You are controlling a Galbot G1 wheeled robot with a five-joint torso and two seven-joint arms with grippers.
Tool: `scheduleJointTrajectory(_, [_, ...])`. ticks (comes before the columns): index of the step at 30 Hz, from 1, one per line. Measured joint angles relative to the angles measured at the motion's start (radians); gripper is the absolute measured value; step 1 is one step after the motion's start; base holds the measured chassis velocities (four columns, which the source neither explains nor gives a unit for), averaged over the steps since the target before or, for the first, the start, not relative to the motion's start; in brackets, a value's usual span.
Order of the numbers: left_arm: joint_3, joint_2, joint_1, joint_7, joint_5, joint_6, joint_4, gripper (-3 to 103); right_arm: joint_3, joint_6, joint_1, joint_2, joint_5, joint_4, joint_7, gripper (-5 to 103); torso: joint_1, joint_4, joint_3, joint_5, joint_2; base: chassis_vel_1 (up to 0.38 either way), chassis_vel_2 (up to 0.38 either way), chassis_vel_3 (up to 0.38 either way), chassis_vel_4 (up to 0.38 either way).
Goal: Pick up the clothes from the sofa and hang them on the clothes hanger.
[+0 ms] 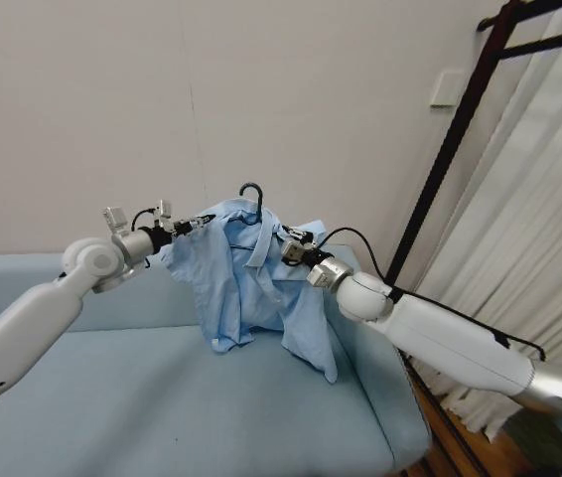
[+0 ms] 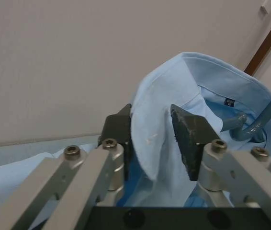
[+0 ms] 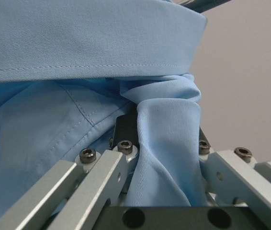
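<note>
**Head view: shirt held up over the sofa**

The blue shirt (image 1: 251,288), draped on a hanger (image 1: 252,194), hangs over the sofa (image 1: 162,397) seat. The dark rack (image 1: 445,159) stands apart to its right. The right gripper (image 1: 289,240) pinches a fabric fold at one shoulder; the left gripper is still closing at the opposite shoulder.

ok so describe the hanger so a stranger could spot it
Above the sofa, the right gripper holds a light blue shirt while the left gripper is still closing on it. The hanger sits inside it, its small dark curved hook poking above the collar, unlike the tall straight rack to the right.
</note>
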Motion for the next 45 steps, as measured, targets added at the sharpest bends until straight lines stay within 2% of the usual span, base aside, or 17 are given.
scheduleJointTrajectory(2, [0.000, -0.005, 0.007, 0.000, 0.005, -0.008, -0.006, 18, 0.005, -0.001, -0.003, -0.003, 0.001, 0.004, 0.001, 10, 0.000, 0.0000, 0.000, 0.0001, 0.000, 0.000, 0.000, 0.000, 0.000])
scheduleJointTrajectory(3, [0.000, -0.005, 0.007, 0.000, 0.005, -0.008, -0.006, 18, 0.005, -0.001, -0.003, -0.003, 0.001, 0.004, 0.001, 10, 0.000, 0.0000, 0.000, 0.0001, 0.000, 0.000, 0.000, 0.000, 0.000])
scheduleJointTrajectory(6, [0.000, -0.007, 0.014, 0.000, 0.010, -0.014, -0.021, 3, 0.011, -0.001, -0.004, -0.010, 0.002, 0.005, 0.001, 10, 0.000, 0.0002, 0.000, 0.0000, 0.000, 0.000, 0.000, 0.000, 0.000])
scheduleJointTrajectory(16, [-0.010, 0.027, 0.021, 0.000, 0.061, -0.043, -0.108, 2, 0.026, -0.008, 0.000, -0.006, 0.030, -0.010, 0.005, 10, 0.000, 0.0000, 0.000, 0.0001, 0.000, 0.000, 0.000, 0.000, 0.000])
scheduleJointTrajectory(21, [-0.022, 0.067, 0.052, 0.020, 0.116, -0.070, -0.179, 2, 0.025, -0.062, 0.034, 0.007, 0.111, -0.005, 0.002, 10, 0.000, 0.0001, 0.000, 0.0000, 0.000, 0.000, 0.000, 0.000, 0.000])
scheduleJointTrajectory(24, [-0.029, 0.092, 0.081, 0.039, 0.159, -0.089, -0.206, 2, 0.017, -0.092, 0.065, 0.011, 0.145, 0.014, -0.030, 10, 0.000, 0.0004, 0.000, -0.0002, 0.000, 0.000, 0.000, 0.000, 0.000])
scheduleJointTrajectory(33, [-0.081, 0.102, 0.141, 0.045, 0.171, -0.099, -0.134, 2, -0.006, -0.082, 0.066, -0.010, 0.135, 0.038, -0.062, 10, 0.000, 0.0000, 0.000, -0.0001, 0.000, 0.000, 0.000, 0.000, 0.000])
scheduleJointTrajectory(36, [-0.084, 0.092, 0.141, 0.026, 0.171, -0.104, -0.102, -1, -0.013, -0.077, 0.065, -0.012, 0.129, 0.045, -0.065, 10, 0.000, 0.0000, 0.000, -0.0001, 0.000, 0.000, 0.000, 0.000, 0.000])
scheduleJointTrajectory(40, [-0.087, 0.076, 0.138, 0.007, 0.171, -0.107, -0.083, 20, -0.021, -0.076, 0.064, -0.005, 0.124, 0.046, -0.065, 10, 0.000, 0.0001, 0.000, -0.0001, 0.000, 0.000, 0.000, 0.000, 0.000])
scheduleJointTrajectory(43, [-0.087, 0.074, 0.141, 0.007, 0.170, -0.107, -0.094, 26, -0.022, -0.075, 0.064, -0.004, 0.123, 0.045, -0.064, 10, 0.000, 0.0000, 0.000, -0.0001, 0.000, 0.000, 0.000, 0.000, 0.000])
scheduleJointTrajectory(45, [-0.087, 0.073, 0.143, 0.008, 0.170, -0.107, -0.106, 36, -0.023, -0.075, 0.063, -0.004, 0.122, 0.045, -0.064, 10, 0.000, 0.0000, 0.000, 0.0000, 0.000, 0.000, 0.000, 0.000, 0.000])
